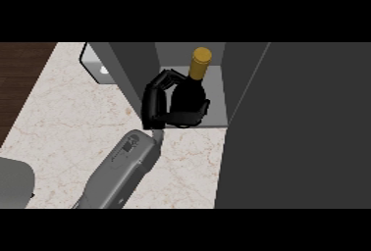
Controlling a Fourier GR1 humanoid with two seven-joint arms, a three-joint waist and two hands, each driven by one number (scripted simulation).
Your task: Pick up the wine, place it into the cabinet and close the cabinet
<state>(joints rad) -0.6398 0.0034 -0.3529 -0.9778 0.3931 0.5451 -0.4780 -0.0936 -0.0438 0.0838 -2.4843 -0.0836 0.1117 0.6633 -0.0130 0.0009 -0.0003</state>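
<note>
Left hand (161, 100) around wine bottle (190, 93) inside cabinet (243, 83)

A single head view looks steeply down from above onto the pale marbled surface (80, 127). The camera sits on the near side, so one grey forearm (119, 171) enters from the lower edge and runs up toward the middle. The view faces the open dark cabinet (290, 127), seeing into its compartment from above and in front. It stands fairly near: the cabinet fills the right half, and a strip of dark wooden floor (22, 73) shows at the left.
</note>
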